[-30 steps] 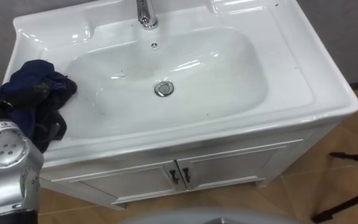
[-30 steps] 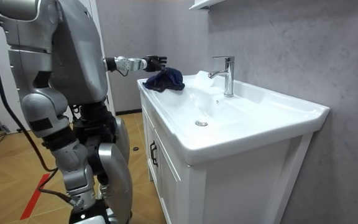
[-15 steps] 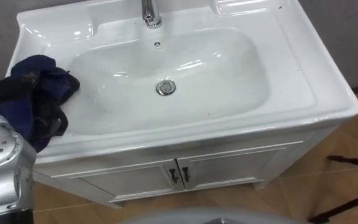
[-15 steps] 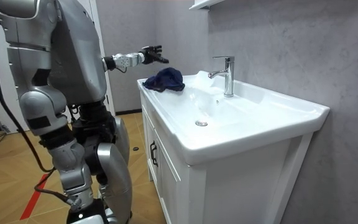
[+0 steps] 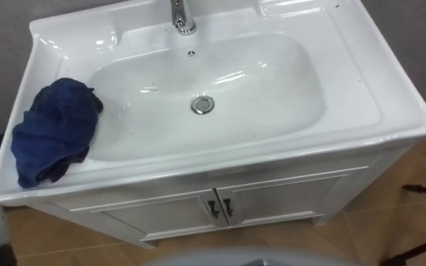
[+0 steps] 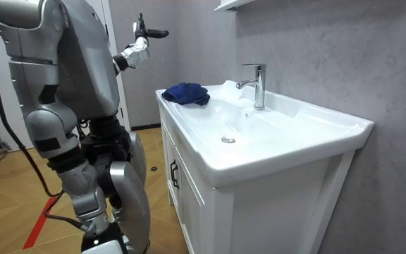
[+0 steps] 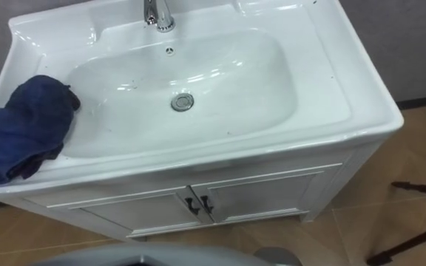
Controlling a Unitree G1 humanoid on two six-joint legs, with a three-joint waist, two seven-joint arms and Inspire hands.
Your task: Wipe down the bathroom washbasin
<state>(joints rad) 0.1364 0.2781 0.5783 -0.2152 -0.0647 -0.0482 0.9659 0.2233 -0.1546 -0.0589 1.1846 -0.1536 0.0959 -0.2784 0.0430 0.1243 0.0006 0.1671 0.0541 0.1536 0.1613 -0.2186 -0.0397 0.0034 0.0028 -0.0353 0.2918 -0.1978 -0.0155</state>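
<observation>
Plainly the wiping is not yet under way, or else it is already over; the pictures alone cannot settle which. The dark blue cloth (image 5: 54, 133) lies crumpled in a soft heap on the left rim of the basin (image 5: 390, 111), just outside the bowl, and nothing holds it. In the room view the left hand (image 6: 141, 37) is raised well above and clear of the worktop, fingers spread and empty. The robot stands facing the vanity.

The basin is glossy white ceramic, a rounded rectangular bowl with a broad flat rim, smooth and hard, with bright glare along its curves. A few tiny dark specks show on the bowl's slope, so some wiping seems left. A chrome drain (image 5: 203, 105) sits at the centre and a chrome tap (image 5: 183, 16) at the back edge. Below, white cabinet doors (image 5: 272, 203) carry small dark handles.
</observation>
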